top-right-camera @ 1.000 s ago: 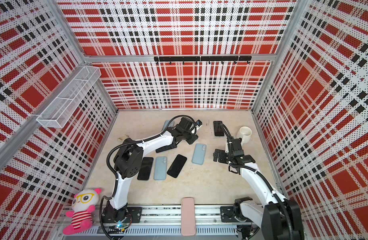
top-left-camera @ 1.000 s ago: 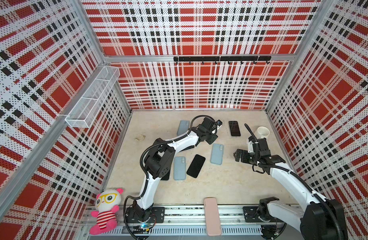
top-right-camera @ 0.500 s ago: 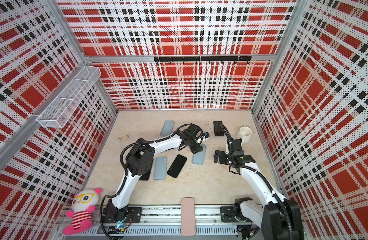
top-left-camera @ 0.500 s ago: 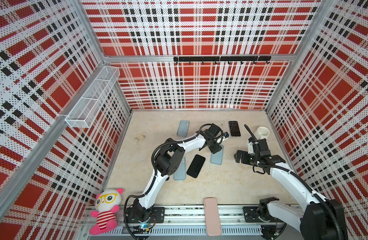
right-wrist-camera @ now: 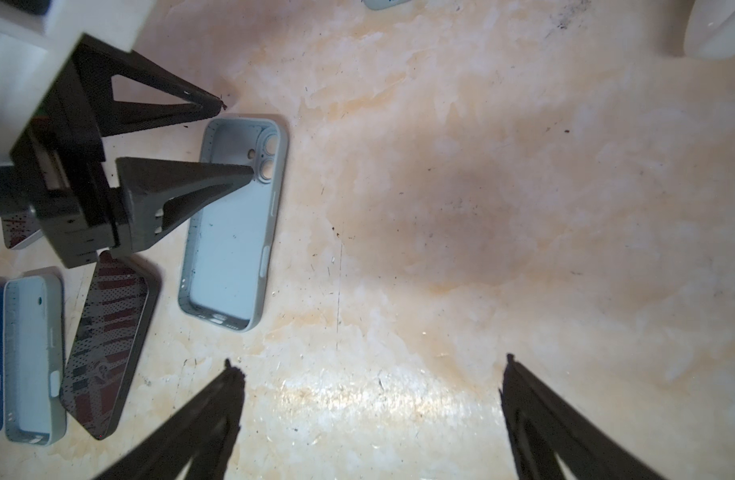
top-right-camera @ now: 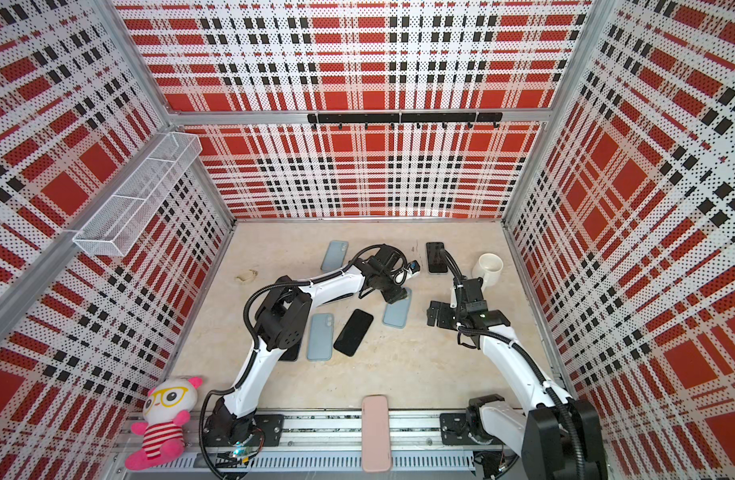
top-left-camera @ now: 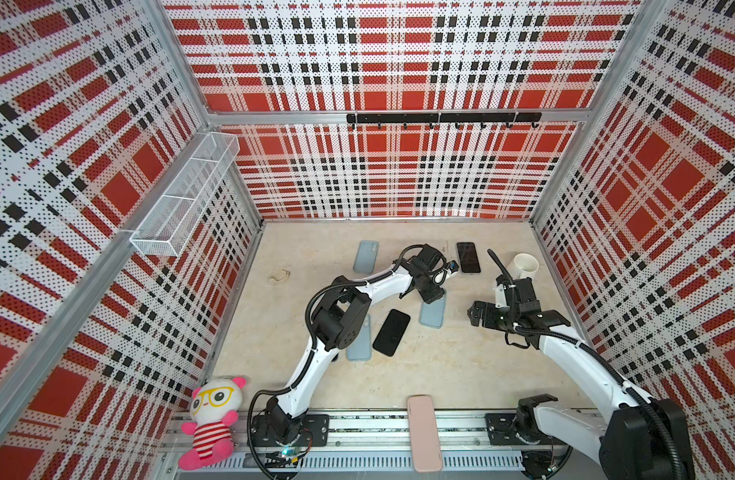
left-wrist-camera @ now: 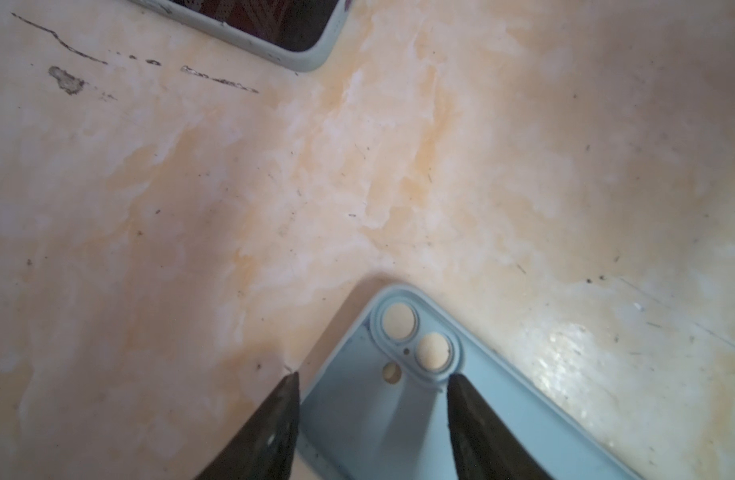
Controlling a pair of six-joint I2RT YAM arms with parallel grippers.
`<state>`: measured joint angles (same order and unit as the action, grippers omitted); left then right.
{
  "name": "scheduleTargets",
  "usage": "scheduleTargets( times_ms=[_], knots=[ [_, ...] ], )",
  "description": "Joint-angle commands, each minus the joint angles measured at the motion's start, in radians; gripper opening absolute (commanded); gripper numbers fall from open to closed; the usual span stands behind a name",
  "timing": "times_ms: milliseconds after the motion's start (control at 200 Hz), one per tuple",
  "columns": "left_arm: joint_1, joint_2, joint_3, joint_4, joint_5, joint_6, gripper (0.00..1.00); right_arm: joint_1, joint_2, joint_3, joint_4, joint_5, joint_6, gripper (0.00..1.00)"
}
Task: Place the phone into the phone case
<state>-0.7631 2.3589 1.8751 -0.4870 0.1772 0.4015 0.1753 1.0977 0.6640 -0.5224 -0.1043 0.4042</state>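
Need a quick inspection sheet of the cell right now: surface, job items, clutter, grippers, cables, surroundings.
Surface: beige marbled table, scuffed.
Job's things: empty blue case lies open side up; black phone beside it, apart.
Clutter: cased phone, second blue case, third blue case by the left elbow, white cup, pink case on the front rail, beige scrap.
Grippers: left gripper open, one finger inside the empty blue case, one outside; right gripper open, holding nothing.
Cables: left arm's hose, right arm's hose; neither looks snagged.
Surroundings: plaid walls, wire basket, hook rail, plush toy.
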Motion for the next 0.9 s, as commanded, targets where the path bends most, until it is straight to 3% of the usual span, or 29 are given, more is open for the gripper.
scheduleTargets(
  times_ms=[0, 306, 406, 651, 897],
  knots=[
    [0.004, 0.028, 0.049, 0.000, 0.032, 0.027, 0.59, -0.005, 0.007, -0.004, 0.005, 0.005, -0.012, 0.99],
    [0.013, 0.098, 0.117, -0.062, 0.039, 0.037, 0.55, -0.005, 0.006, -0.007, 0.006, 0.008, -0.012, 0.98],
    [0.018, 0.098, 0.117, -0.069, 0.038, 0.035, 0.47, -0.005, 0.010, -0.008, 0.009, 0.013, -0.013, 0.99],
    [0.034, 0.070, 0.091, -0.076, -0.002, -0.005, 0.13, -0.005, 0.023, -0.002, 0.020, 0.014, -0.015, 0.99],
    [0.072, -0.035, -0.006, -0.039, -0.085, -0.237, 0.02, -0.005, 0.047, 0.040, 0.041, -0.002, -0.021, 0.99]
  ],
)
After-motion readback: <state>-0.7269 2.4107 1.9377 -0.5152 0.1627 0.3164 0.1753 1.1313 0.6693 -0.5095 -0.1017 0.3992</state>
